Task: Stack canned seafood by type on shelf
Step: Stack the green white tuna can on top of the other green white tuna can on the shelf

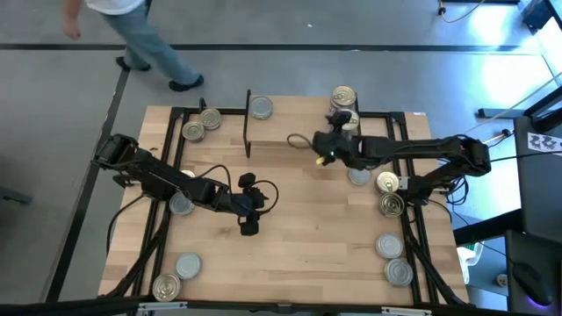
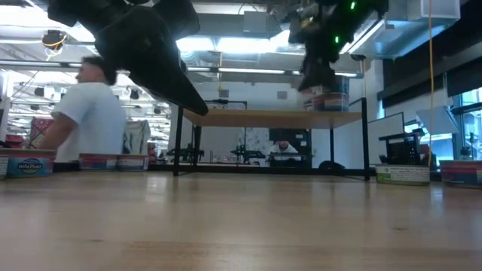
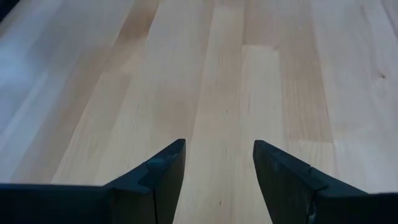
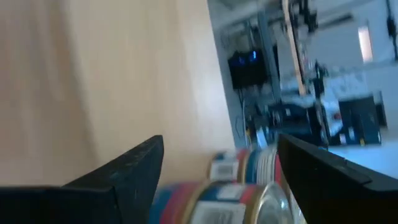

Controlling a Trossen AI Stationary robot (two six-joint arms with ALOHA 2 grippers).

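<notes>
The shelf (image 1: 290,118) (image 2: 271,118) stands at the table's far middle. On its right end is a stack of canned seafood (image 1: 344,96) (image 2: 331,100), and one silver-topped can (image 1: 260,107) lies near its left end. My right gripper (image 1: 327,142) (image 4: 221,146) hangs open over the shelf just beside the stack. In its wrist view the stacked cans (image 4: 236,186) show between and beyond its fingers, apart from them. My left gripper (image 1: 249,224) (image 3: 219,146) is open over bare table at the centre, with nothing between its fingers.
Loose cans (image 1: 180,204) lie along the table's right edge (image 1: 392,204) (image 1: 399,272), near the left front corner (image 1: 188,265) and under the left arm. Two more (image 1: 202,125) sit left of the shelf. A person (image 1: 140,35) (image 2: 90,113) walks beyond the far edge.
</notes>
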